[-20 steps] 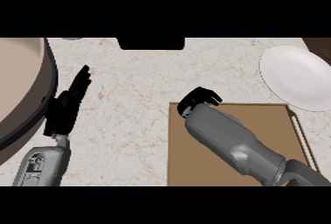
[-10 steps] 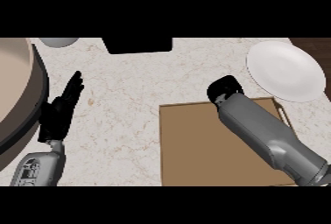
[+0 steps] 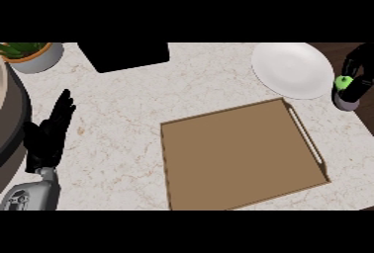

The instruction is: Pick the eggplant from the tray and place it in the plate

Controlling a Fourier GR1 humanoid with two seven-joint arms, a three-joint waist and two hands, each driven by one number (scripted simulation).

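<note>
Now that the right hand (image 3: 358, 69) has swung off the brown tray (image 3: 241, 153) to the far right, fingers curled round the purple, green-capped eggplant (image 3: 349, 91) just beside the white plate (image 3: 292, 69), release seems next, while the left hand (image 3: 47, 136) rests open.

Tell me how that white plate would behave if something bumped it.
The plate looks shallow and flat on the smooth counter, so a bump would probably slide it, not tip it. It seems stiff, perhaps breakable. Its low rim might let round things roll off.
</note>
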